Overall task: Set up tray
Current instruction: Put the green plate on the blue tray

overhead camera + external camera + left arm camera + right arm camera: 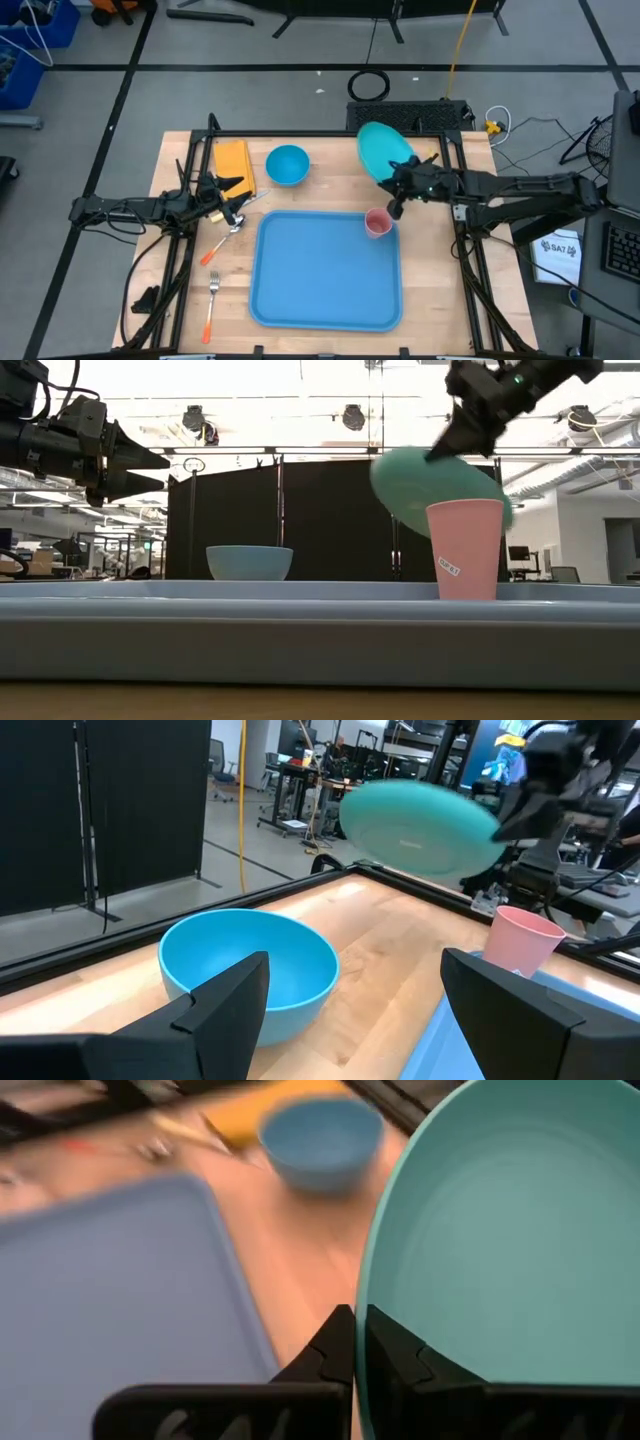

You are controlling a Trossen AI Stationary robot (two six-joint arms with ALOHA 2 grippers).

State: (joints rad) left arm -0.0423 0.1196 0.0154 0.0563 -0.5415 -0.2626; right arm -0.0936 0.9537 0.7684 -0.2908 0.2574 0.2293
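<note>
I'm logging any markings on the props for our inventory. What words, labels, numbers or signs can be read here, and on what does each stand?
Small white sticker on the pink plastic cup: dark print, too small to read.
White sheet at the table's right side: seems to read "SA7", blurred, not certain.
Round teal plate: faint mark on its underside, unreadable.
Large flat blue plastic tray, blue bowl: no text visible.

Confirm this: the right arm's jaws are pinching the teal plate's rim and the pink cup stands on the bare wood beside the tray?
Not quite. The pink cup stands on the tray, in a corner, as the high view shows. The right gripper does pinch the teal plate by its rim.
</note>
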